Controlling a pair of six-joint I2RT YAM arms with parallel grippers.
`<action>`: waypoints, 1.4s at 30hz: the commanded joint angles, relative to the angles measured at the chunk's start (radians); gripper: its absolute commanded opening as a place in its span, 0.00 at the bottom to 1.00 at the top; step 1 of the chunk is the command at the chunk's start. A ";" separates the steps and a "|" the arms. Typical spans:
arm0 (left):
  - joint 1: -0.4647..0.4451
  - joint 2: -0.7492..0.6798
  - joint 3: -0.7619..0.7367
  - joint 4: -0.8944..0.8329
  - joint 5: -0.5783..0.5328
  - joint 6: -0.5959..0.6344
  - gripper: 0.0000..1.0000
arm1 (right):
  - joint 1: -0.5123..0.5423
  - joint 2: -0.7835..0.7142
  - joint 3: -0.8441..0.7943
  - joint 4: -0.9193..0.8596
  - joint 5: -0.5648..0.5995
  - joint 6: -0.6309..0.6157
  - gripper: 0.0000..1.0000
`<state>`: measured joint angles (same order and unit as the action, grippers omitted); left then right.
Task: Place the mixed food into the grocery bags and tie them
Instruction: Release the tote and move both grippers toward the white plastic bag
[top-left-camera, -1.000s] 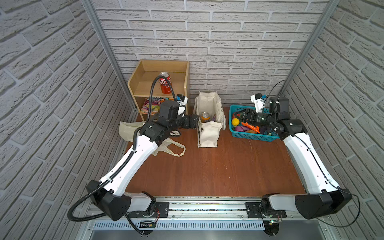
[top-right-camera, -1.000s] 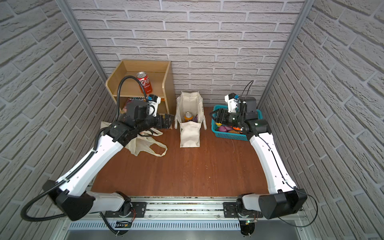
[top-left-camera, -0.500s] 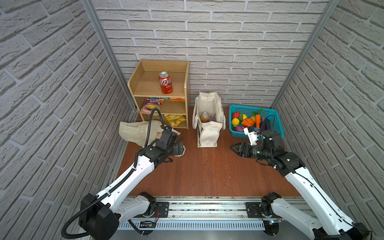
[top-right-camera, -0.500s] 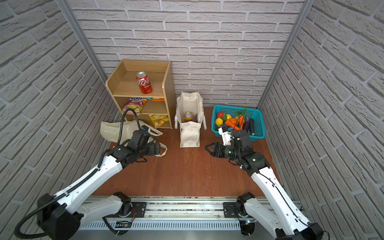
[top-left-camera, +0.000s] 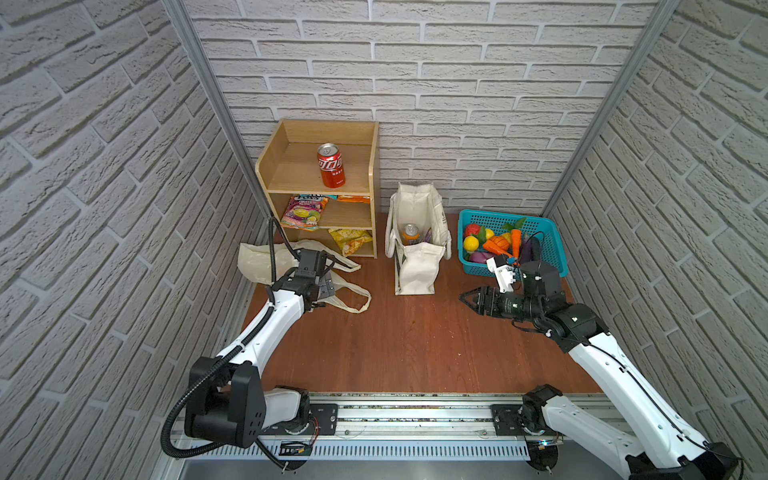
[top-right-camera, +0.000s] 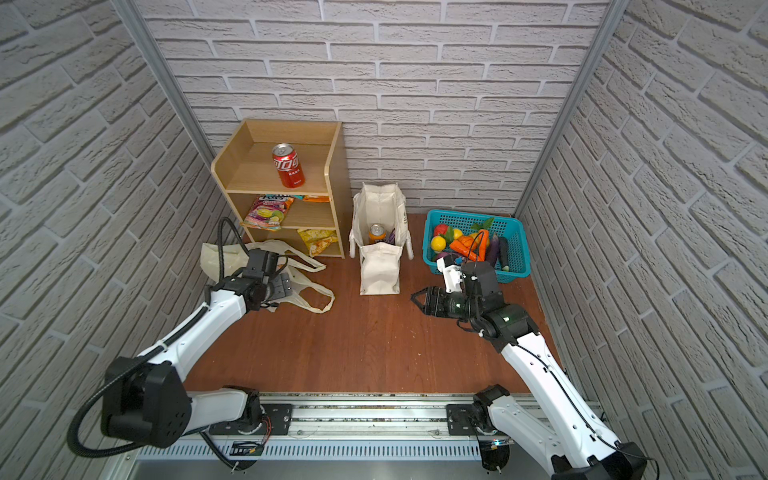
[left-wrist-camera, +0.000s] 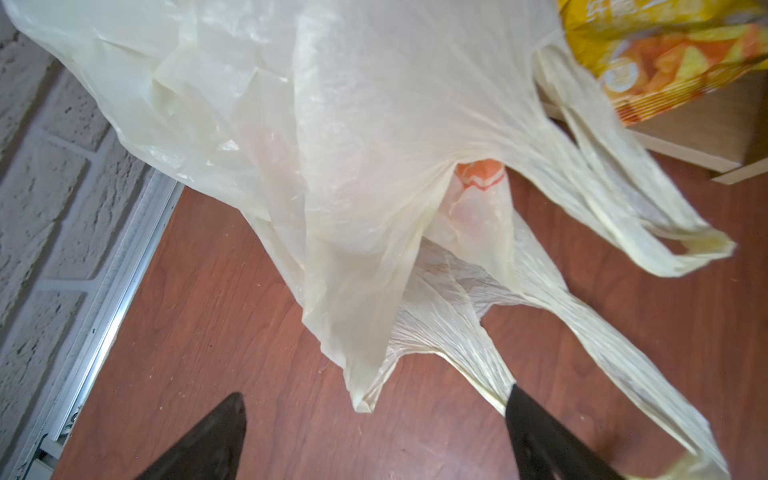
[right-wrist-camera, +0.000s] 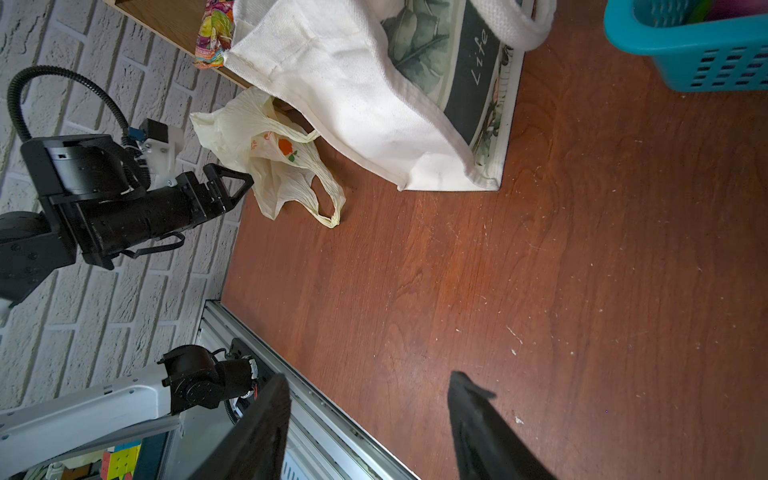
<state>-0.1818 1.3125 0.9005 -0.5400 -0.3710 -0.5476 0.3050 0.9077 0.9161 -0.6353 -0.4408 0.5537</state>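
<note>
Left gripper (left-wrist-camera: 374, 395) is spread wide over the plastic bag (top-left-camera: 262, 262), nothing gripped. Right gripper (top-left-camera: 468, 296) is held part open, empty, above the table (top-left-camera: 415, 353). Orange soda can (top-left-camera: 410, 234) is seen inside canvas tote (top-left-camera: 417, 270).

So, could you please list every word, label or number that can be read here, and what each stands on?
"Life": white script on the dark green band of the canvas tote.
On the red cola can: white script, too small to read.
On the pink snack packet: lettering blurred.
On the yellow snack packet: print blurred.
On the plastic bag: orange print, illegible.
</note>
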 joint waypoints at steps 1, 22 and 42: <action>0.022 0.056 0.023 0.065 0.015 0.036 0.95 | 0.006 -0.007 0.031 0.007 0.008 0.000 0.62; -0.020 -0.088 -0.053 0.059 0.194 0.084 0.00 | 0.041 0.035 0.059 -0.017 -0.021 -0.060 0.59; -0.251 -0.401 -0.093 0.023 0.392 -0.050 0.00 | 0.306 0.310 0.186 0.223 0.088 0.072 0.62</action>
<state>-0.4171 0.9230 0.8001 -0.5388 -0.0269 -0.5842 0.5884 1.1973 1.0664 -0.4900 -0.3832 0.6006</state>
